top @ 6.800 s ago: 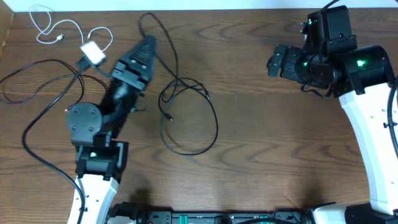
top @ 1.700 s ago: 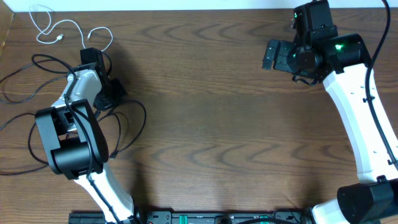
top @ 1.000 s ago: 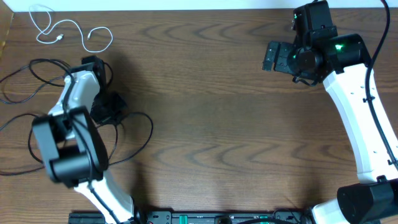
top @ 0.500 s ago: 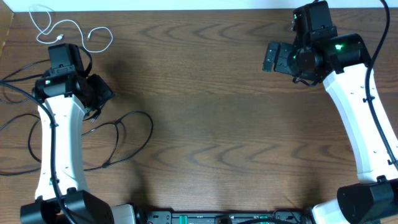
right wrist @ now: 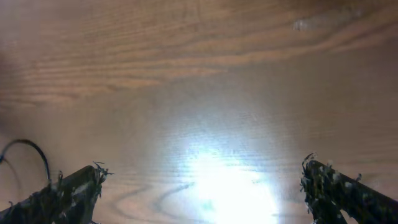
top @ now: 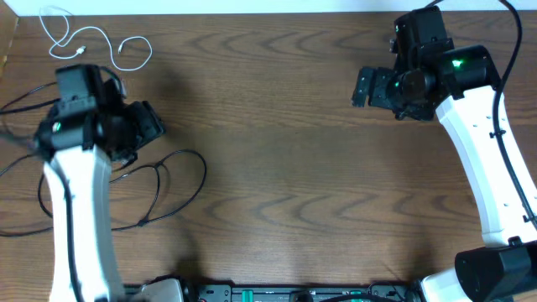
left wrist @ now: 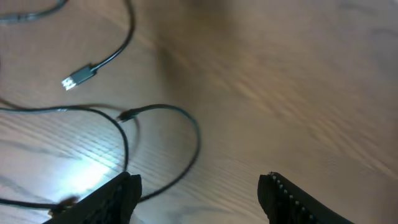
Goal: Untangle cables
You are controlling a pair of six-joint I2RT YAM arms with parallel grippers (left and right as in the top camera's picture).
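The short white cable point(top: 92, 30) lies curled at the table's far left corner, apart from the two black cables point(top: 204, 174), whose loops sprawl along the left side. The left arm point(top: 71, 180) covers part of those loops. The left gripper point(top: 149, 124) hovers over them, jaws apart and empty. A USB plug point(left wrist: 78, 78) lies free nearby. The right gripper point(top: 362, 86) hangs spread wide over bare dark wooden table point(top: 277, 168), which shines with lamp glare.

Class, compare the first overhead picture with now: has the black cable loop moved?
Yes. The black cable loop has shifted left, toward the left edge of the table.
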